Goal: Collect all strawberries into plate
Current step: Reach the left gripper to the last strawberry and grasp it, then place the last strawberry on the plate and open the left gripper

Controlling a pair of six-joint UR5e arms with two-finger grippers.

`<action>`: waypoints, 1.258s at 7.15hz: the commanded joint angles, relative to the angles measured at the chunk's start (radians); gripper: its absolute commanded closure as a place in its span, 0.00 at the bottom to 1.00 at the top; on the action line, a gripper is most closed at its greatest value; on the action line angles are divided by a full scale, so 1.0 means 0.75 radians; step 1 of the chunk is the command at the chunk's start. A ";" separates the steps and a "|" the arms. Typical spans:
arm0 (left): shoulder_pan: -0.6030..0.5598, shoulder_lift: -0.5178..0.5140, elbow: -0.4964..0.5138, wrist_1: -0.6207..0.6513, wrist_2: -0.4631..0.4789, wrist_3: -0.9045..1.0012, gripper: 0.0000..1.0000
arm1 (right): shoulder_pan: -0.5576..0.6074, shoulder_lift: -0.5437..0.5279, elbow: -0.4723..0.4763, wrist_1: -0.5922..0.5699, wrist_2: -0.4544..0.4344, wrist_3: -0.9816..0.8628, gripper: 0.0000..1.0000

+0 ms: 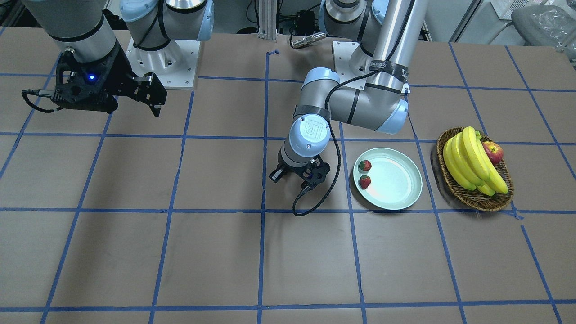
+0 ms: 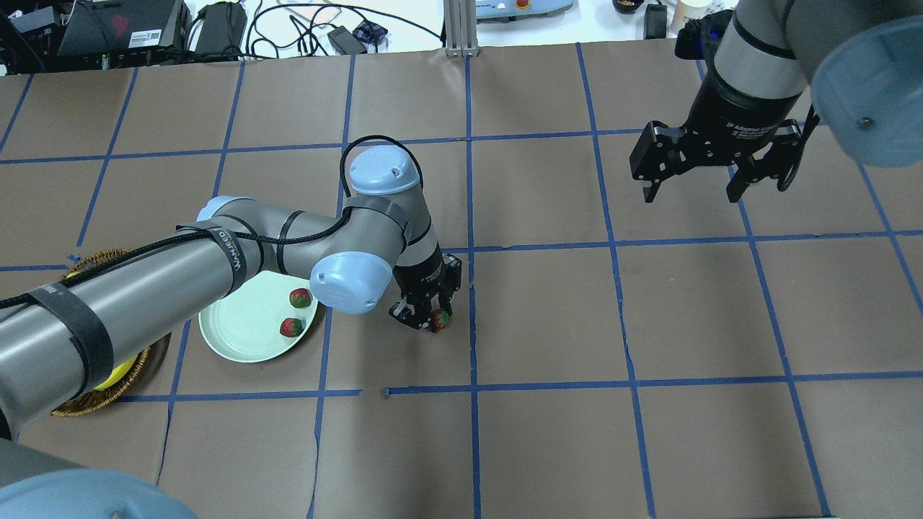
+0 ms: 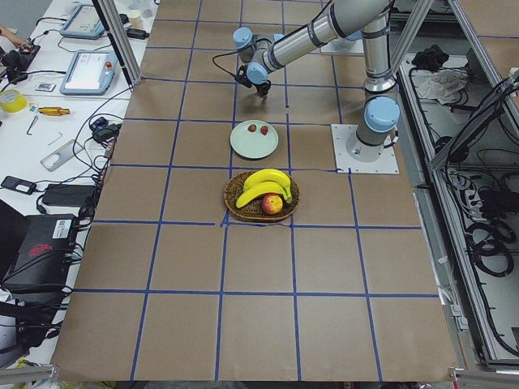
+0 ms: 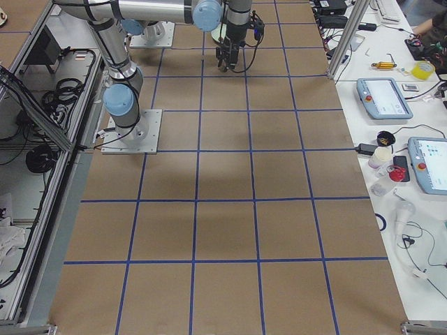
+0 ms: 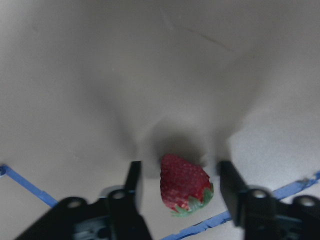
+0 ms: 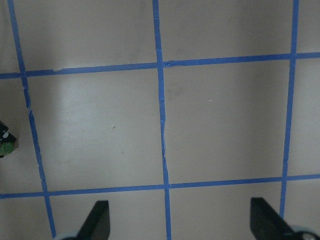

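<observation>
Two strawberries [image 2: 300,297] [image 2: 290,327] lie near the edge of the pale mint-green plate [image 2: 238,339]. They also show in the front view [image 1: 365,165] [image 1: 365,182] on the plate [image 1: 396,184]. A third strawberry [image 5: 185,187] lies on the brown table next to a blue tape line [image 2: 441,318]. My left gripper [image 2: 429,321] is low over it and open. Its fingers [image 5: 132,185] stand on either side of the berry with small gaps. My right gripper [image 2: 696,191] is open and empty, raised over the far right of the table.
An oval wicker basket [image 1: 477,202] with bananas [image 1: 468,162] and a red apple [image 1: 493,152] stands beside the plate, away from the left gripper. Blue tape lines grid the brown table. The left arm's elbow hangs over the plate's edge in the overhead view.
</observation>
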 commanded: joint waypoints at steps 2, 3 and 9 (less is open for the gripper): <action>0.036 0.055 0.052 -0.008 0.010 0.122 0.88 | 0.000 0.000 0.000 0.000 -0.001 0.000 0.00; 0.114 0.076 0.072 -0.041 0.033 0.195 0.88 | 0.000 0.000 0.000 0.000 -0.003 0.000 0.00; 0.476 0.203 0.032 -0.252 0.484 0.858 0.84 | 0.002 0.000 0.000 0.000 -0.001 0.000 0.00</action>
